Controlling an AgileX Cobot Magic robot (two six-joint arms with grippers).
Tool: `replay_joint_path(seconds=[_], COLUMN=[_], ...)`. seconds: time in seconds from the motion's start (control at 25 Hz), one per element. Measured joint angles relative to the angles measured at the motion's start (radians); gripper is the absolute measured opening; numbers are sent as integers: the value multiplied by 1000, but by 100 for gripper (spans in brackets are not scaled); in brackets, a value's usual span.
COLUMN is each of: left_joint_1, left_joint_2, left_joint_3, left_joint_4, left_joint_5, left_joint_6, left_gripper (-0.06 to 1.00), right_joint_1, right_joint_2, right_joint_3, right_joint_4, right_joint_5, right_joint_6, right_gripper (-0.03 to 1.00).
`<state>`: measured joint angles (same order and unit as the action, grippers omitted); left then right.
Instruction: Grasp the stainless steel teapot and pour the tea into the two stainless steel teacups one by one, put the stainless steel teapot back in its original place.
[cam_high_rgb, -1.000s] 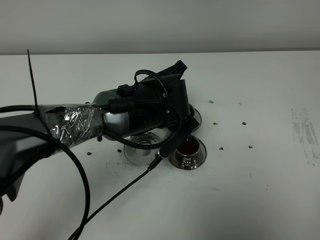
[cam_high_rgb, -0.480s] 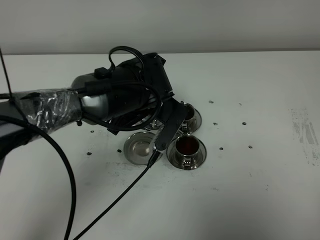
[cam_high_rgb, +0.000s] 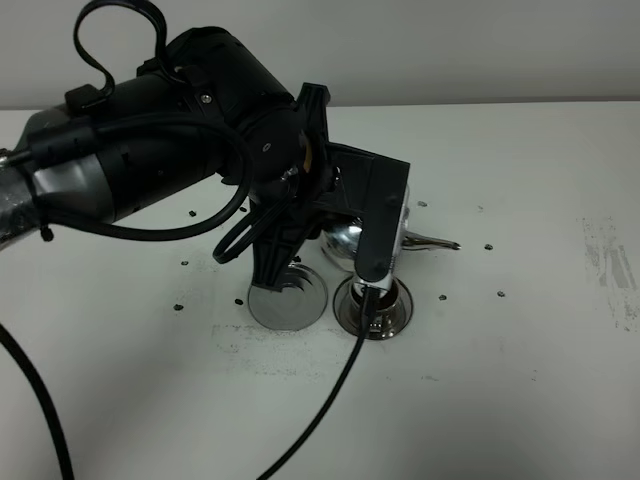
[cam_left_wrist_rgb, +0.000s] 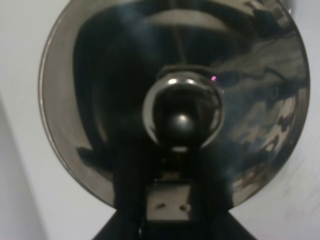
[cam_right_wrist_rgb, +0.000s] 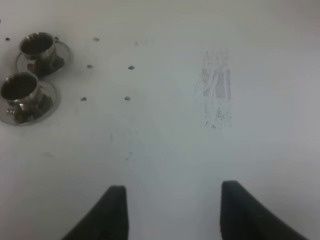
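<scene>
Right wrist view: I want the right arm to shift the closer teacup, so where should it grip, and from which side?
Probably the teacup's round wall, just under the rim, approached level from the right gripper's side. It stands upright on its saucer holding dark tea, so keep it level; its handle is too small to make out.

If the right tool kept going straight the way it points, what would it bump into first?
Probably just the bare white table. The open right tool points at empty tabletop; both cups sit well off to one side. Depth is hard to judge.
</scene>
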<state>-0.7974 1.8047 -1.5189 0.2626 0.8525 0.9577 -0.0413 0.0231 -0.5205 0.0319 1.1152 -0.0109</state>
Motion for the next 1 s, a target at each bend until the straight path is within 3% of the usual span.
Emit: replay_joint_path(seconds=[0.44, 0.76, 1.0], left_joint_1=[-52, -52, -52], left_joint_2=[-64, -61, -1], left_joint_3=[209, 368, 387], left_joint_4=[-290, -304, -310], left_joint_5=[-63, -249, -279], left_joint_6=[0, 0, -23], left_gripper=[20, 20, 20], right_joint_1=[0, 0, 0], right_joint_2=[0, 0, 0], right_joint_3=[0, 0, 0], right_joint_4=[0, 0, 0], right_joint_5=[0, 0, 0], right_joint_6=[0, 0, 0], right_gripper=[44, 44, 44])
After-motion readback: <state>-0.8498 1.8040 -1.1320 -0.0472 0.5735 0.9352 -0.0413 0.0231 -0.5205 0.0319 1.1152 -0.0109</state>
